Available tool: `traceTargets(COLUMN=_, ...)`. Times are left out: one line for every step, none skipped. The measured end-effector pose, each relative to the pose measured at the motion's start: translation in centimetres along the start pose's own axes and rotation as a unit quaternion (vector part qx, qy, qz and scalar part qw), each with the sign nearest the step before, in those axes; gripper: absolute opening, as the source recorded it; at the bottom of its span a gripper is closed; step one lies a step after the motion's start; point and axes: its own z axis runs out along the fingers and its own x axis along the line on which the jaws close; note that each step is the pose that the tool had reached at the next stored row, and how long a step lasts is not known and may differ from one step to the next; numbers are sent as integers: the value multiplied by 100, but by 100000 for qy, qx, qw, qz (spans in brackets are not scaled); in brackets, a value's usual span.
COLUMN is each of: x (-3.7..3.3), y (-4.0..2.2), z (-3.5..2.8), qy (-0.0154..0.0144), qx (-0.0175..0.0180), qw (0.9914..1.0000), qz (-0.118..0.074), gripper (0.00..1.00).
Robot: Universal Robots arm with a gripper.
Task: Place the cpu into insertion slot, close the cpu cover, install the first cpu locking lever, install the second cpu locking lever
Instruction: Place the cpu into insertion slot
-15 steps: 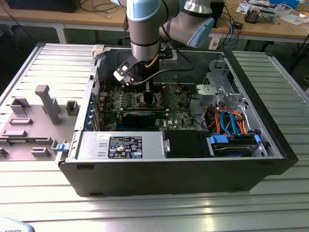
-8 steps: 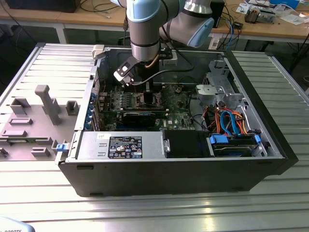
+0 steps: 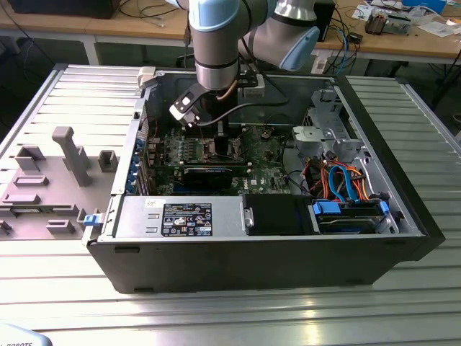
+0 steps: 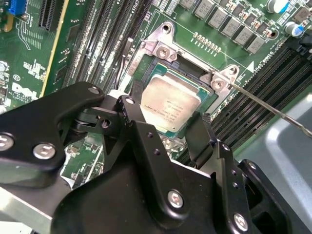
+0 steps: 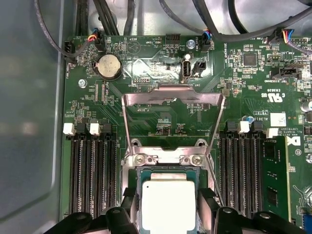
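One black pincer [image 4: 169,108] is open around the small sq. silver-topped cpu [image 5: 168,200] at the silver-rimmed insertion slot [image 5: 165,157]; thin silver cpu cover [image 5: 195,96] is standing open.

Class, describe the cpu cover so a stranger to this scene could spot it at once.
In the open computer case, find the green board and its square insertion slot between black memory slots. The cpu cover is the thin silver frame hinged open at its edge; unlike the solid cpu, it has a large window.
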Motion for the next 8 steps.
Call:
traceTargets(x=0, y=1, z=-11, qy=1, qx=-3, qw=100000, qz=-3, gripper=62)
traceTargets(x=0, y=3, z=-23, qy=6, qx=-3, qw=100000, qz=-5, gripper=62)
traceTargets(x=0, y=4, z=-36, qy=7, qx=6, qw=100000, qz=-2, gripper=62)
traceTargets(x=0, y=6, z=-52, qy=9, qx=21, qw=100000, qz=-4, gripper=62)
traceTargets(x=0, y=7, z=-70, qy=4, qx=48, qw=100000, qz=-3, gripper=62)
traceTargets(x=0, y=9, z=-85, qy=2, qx=70, qw=100000, qz=-3, gripper=62)
traceTargets(x=0, y=11, z=-108, qy=4, qx=103, qw=100000, qz=-3, gripper=62)
traceTargets(x=0, y=13, z=-124, qy=4, qx=133, qw=100000, qz=-3, gripper=60)
